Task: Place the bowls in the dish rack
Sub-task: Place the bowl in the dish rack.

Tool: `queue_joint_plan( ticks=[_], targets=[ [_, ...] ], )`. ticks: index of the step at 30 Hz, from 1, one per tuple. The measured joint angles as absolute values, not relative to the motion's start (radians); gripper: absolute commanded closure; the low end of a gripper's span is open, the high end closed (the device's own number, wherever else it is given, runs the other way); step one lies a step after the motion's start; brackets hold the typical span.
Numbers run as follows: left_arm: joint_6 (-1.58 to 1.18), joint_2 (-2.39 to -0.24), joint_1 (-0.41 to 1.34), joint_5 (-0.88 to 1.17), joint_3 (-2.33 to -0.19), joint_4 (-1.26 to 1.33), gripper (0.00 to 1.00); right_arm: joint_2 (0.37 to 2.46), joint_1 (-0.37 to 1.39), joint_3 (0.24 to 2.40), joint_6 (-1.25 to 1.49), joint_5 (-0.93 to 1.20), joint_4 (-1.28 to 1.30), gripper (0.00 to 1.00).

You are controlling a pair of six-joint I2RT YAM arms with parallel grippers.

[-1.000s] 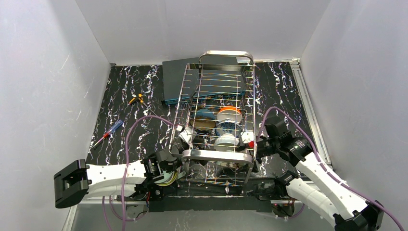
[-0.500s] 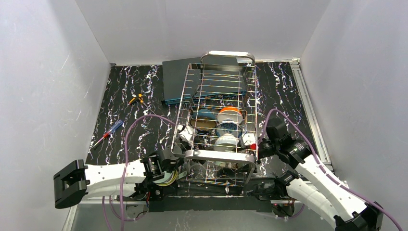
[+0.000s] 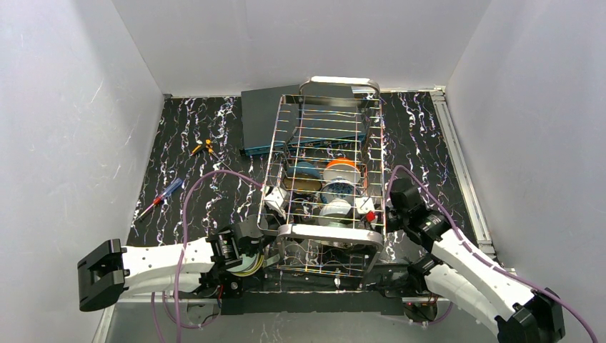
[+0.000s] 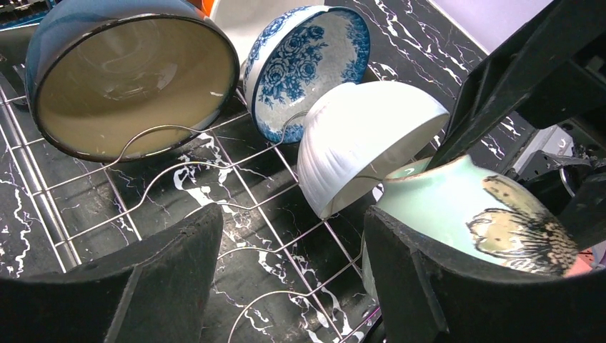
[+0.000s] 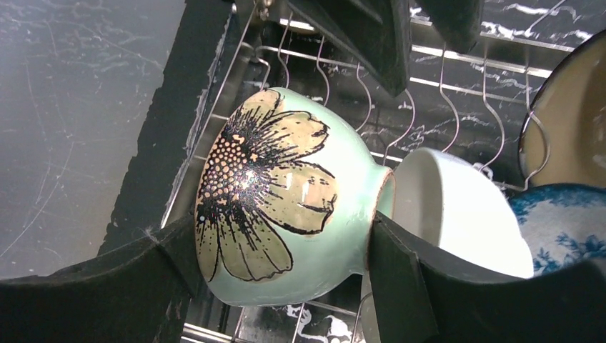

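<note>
The steel wire dish rack (image 3: 330, 232) stands mid-table with several bowls on edge inside. My right gripper (image 5: 275, 236) reaches in from the rack's right side and is shut on the pale green bowl (image 5: 286, 193), one finger on its foot and one on its rim. That flower-printed bowl hangs tilted beside a white bowl (image 5: 450, 214). My left gripper (image 4: 289, 221) is inside the rack's left side, open, with only rack wires between its fingers. Its right finger lies against the pale green bowl (image 4: 457, 207). Behind stand a white bowl (image 4: 364, 136), a blue-patterned bowl (image 4: 300, 68) and a beige-lined bowl (image 4: 128, 86).
A flat dark-teal box (image 3: 268, 114) lies behind the rack. A red-and-blue screwdriver (image 3: 161, 199) and a small yellow-handled tool (image 3: 202, 148) lie at the left. A metal rail (image 3: 457, 157) runs along the right edge. White walls close in three sides.
The rack's near end has shifted slightly right and toward the arms. The right arm has moved with it, lower and closer in. The left arm has barely moved.
</note>
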State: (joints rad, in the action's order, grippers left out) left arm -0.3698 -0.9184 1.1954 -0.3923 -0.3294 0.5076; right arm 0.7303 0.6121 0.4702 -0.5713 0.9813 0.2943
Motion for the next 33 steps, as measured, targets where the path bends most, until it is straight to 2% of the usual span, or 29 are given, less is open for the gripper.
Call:
queue_joint_plan(
  ticks=[15, 16, 17, 18, 19, 21, 33],
  targets=[
    [-0.371, -0.916, 1.195, -0.408, -0.329, 0.507, 0.30, 0.767, 0.659, 0.479, -0.667, 0.920, 0.396, 0.99],
    [-0.370, -0.916, 1.195, -0.408, -0.329, 0.507, 0.30, 0.771, 0.664, 0.484, -0.671, 0.918, 0.400, 0.94],
    [-0.370, -0.916, 1.195, -0.408, -0.329, 0.507, 0.30, 0.776, 0.668, 0.489, -0.677, 0.917, 0.405, 0.75],
    [-0.370, -0.916, 1.195, -0.409, -0.329, 0.507, 0.30, 0.780, 0.671, 0.494, -0.683, 0.915, 0.411, 0.49],
    [-0.370, -0.916, 1.195, -0.409, -0.329, 0.507, 0.29, 0.781, 0.673, 0.497, -0.685, 0.912, 0.416, 0.06],
    [-0.369, -0.915, 1.195, -0.410, -0.329, 0.507, 0.29, 0.777, 0.677, 0.500, -0.685, 0.901, 0.423, 0.01],
    [-0.315, -0.842, 1.195, -0.445, -0.329, 0.506, 0.24, 0.596, 0.693, 0.470, -0.490, 0.712, 0.371, 0.01]
  ],
)
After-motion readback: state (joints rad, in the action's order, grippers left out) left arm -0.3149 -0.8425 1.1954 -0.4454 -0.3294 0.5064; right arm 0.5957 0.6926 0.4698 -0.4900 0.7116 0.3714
